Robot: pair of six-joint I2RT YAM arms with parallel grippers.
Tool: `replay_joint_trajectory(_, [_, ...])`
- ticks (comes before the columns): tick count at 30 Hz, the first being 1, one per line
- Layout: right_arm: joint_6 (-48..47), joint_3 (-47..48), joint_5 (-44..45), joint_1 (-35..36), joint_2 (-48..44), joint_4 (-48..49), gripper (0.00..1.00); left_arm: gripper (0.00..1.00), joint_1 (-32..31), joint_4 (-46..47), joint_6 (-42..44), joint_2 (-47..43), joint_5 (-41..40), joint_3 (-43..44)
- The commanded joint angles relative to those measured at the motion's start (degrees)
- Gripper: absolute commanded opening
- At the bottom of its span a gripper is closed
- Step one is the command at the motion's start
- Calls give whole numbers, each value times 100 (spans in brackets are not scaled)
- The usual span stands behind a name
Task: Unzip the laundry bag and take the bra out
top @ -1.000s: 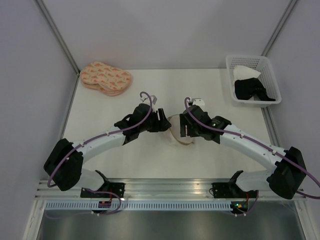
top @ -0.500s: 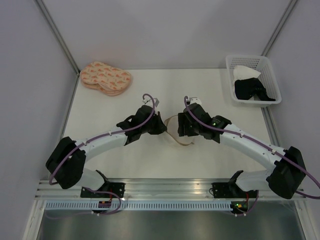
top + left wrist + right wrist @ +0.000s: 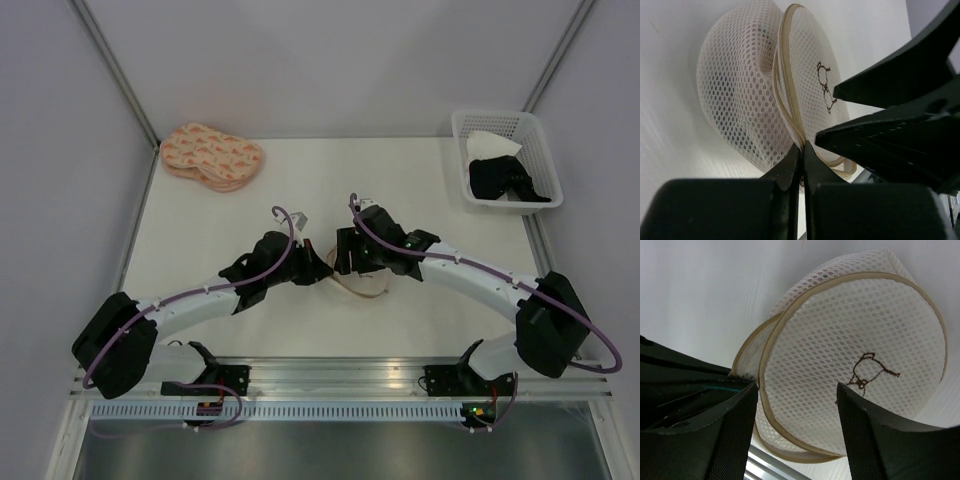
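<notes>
One tight left claw (image 3: 801,148) on laundry bag (image 3: 732,87) rim

A lab test cell: plain grey walls (image 3: 300,60), metal posts (image 3: 110,70), white table (image 3: 200,220), aluminium rail (image 3: 340,372) bearing robot arms (image 3: 195,300).
</notes>
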Motion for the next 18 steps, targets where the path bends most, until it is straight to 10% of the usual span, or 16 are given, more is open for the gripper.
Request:
replay_joint_trajectory(1, [45, 143, -88, -8, 228, 307, 70, 2, -33, 571, -210, -156, 378, -69])
replay_joint_trajectory(18, [185, 548, 534, 0, 932, -193, 60, 2, -59, 1072, -448, -181, 590, -385])
